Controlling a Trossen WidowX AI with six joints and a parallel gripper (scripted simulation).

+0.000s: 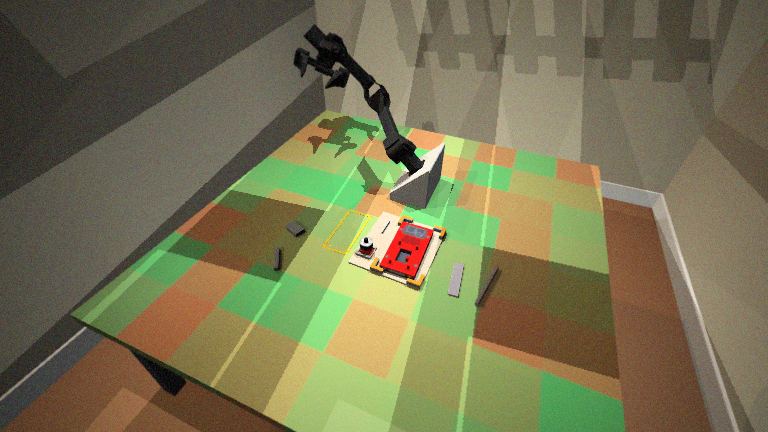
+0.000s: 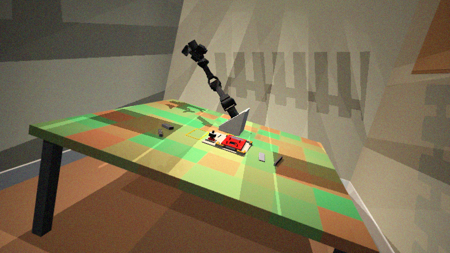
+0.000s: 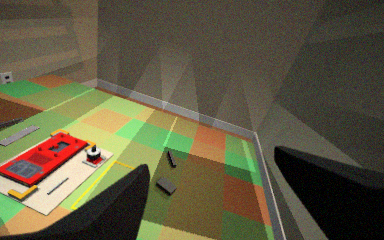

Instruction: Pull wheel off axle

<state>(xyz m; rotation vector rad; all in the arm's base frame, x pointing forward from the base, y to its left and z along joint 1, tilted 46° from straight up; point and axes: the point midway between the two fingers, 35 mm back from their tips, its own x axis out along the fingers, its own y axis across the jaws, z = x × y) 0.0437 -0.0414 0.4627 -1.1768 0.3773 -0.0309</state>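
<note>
The small black wheel sits on its upright axle at the left edge of a cream board. A red fixture takes up most of that board. The marked area is a yellow outline on the table just left of the board. My gripper is open and empty. It hangs high in the air, well behind and to the left of the wheel.
A grey wedge stands at the arm's base behind the board. Two small grey blocks lie left of the marked area. A grey strip and a dark bar lie right of the board.
</note>
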